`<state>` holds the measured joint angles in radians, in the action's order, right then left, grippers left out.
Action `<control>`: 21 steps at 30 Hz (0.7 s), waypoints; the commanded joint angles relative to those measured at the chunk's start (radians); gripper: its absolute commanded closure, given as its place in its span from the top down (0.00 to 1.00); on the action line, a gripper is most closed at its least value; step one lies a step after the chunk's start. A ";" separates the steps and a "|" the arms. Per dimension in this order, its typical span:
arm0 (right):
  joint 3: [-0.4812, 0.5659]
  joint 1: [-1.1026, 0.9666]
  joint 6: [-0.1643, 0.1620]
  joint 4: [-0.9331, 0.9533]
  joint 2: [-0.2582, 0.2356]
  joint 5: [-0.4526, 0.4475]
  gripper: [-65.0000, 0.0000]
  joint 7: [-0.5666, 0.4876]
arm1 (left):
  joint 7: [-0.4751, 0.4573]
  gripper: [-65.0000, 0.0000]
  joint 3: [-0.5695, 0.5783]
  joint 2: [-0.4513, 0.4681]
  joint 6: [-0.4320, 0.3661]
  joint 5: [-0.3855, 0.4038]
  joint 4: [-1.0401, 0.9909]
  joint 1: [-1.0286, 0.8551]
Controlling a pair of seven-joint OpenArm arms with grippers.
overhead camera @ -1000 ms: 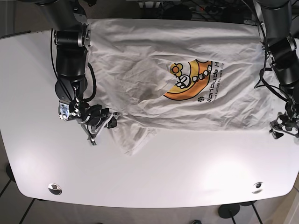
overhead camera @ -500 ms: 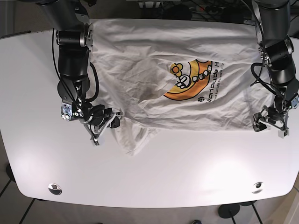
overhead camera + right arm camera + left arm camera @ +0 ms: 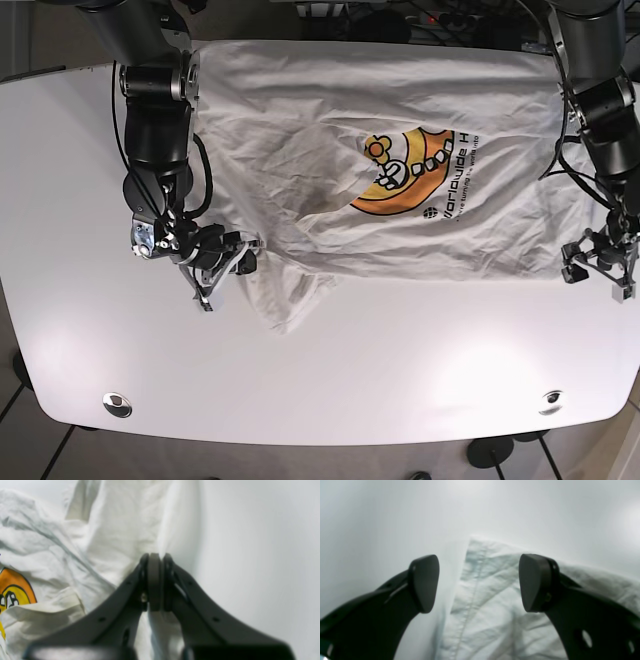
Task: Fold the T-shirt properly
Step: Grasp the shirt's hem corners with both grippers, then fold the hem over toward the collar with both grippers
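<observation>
T-shirt (image 3: 380,170) lies spread along the far edge of the counter (image 3: 400,380), one flap reaching toward the middle. The right end effector (image 3: 225,265) sits near the left edge, touching the shirt's near-left hem. The left end effector (image 3: 597,268) sits at the right edge, just beside the shirt's near-right corner.
</observation>
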<state>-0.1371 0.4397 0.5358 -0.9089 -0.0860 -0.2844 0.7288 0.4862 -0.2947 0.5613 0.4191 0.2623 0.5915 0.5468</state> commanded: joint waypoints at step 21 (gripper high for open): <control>-0.002 0.024 0.004 -0.017 -0.005 -0.005 0.03 -0.007 | -0.036 0.11 0.001 -0.063 0.056 0.012 -0.067 0.049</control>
<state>-0.1375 0.4393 0.5358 -0.9089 -0.0860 -0.2844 0.7292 0.4660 -0.2924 0.4763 0.4728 0.2657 0.5087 0.5655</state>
